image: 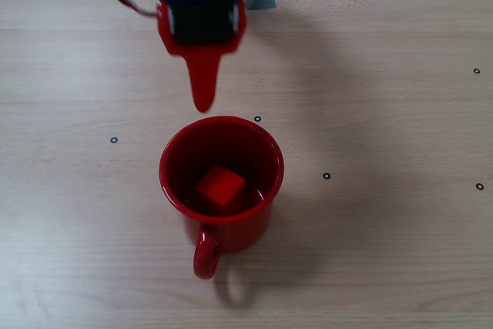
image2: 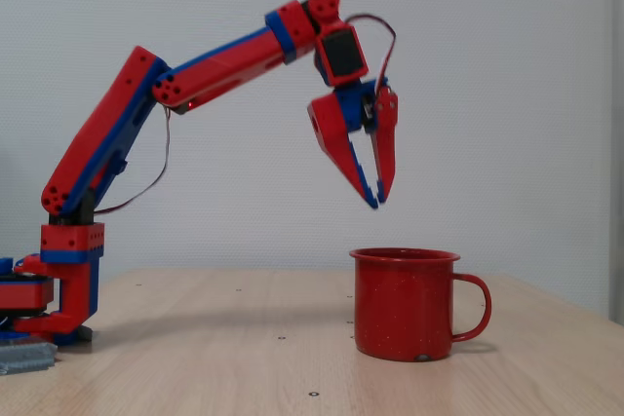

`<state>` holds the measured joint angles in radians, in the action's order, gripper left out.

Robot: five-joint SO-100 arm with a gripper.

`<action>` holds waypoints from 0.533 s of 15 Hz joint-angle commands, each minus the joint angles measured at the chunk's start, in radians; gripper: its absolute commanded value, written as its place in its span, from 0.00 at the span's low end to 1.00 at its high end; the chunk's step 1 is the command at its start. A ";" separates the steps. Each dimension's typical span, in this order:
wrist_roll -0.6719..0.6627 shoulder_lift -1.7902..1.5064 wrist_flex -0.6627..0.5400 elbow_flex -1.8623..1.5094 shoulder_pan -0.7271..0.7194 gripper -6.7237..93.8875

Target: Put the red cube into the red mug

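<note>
red cube [image: 219, 188] hidden behind mug wall [image2: 405, 304]

Table [image: 385, 252]: pale wood-grain top, boards running left to right in the overhead fixed view; seen edge-on as a light surface [image2: 244, 358] in the side fixed view
Markers [image: 326, 176]: small dark rings dotted over the top; one just beyond the mug's far rim, others scattered left and right
Red mug [image: 221, 190]: stands upright on the table near the centre; loop handle toward the bottom of the overhead view, toward the right [image2: 405, 304] in the side view
Arm base [image2: 63, 289]: red and blue; sits on the table at the far left of the side view
Grey piece [image2: 24, 356]: low, flat on the table, just beside the base
</note>
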<state>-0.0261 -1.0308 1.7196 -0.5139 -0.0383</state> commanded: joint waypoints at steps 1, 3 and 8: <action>-0.005 -0.272 -0.002 -0.046 0.021 0.07; -0.029 -0.451 -0.034 -0.221 0.057 0.07; -0.095 -0.969 -0.215 -0.871 0.089 0.07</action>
<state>-0.0905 -1.8837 1.5386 -1.3422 0.0215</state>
